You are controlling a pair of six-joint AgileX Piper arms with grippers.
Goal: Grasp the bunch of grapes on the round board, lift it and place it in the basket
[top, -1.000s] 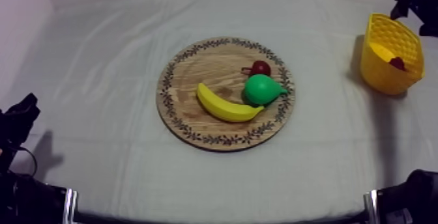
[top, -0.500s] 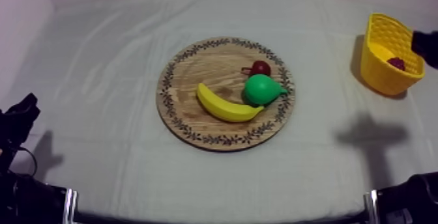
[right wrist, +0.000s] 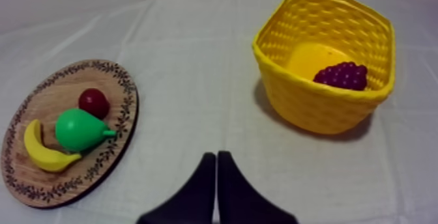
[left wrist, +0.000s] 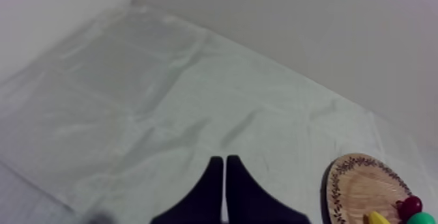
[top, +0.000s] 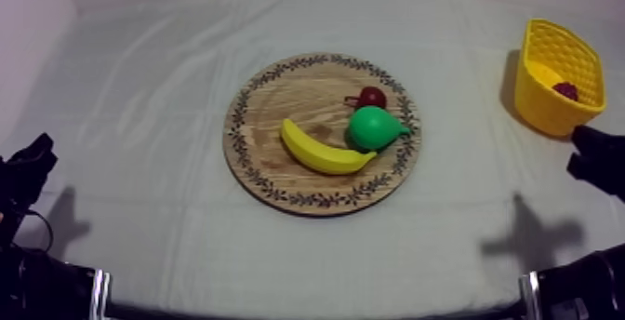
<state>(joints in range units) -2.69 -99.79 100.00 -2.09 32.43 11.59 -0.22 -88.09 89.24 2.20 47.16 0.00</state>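
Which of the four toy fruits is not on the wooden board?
The bunch of grapes: it lies inside the yellow basket, while the banana, the pear and the small red fruit all sit on the wooden board.

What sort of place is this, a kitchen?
Likely a robot practice bench, not a kitchen: a cloth-covered table, toy fruit on a wooden board, a bunch of grapes in a yellow basket, plus the left gripper and right gripper.
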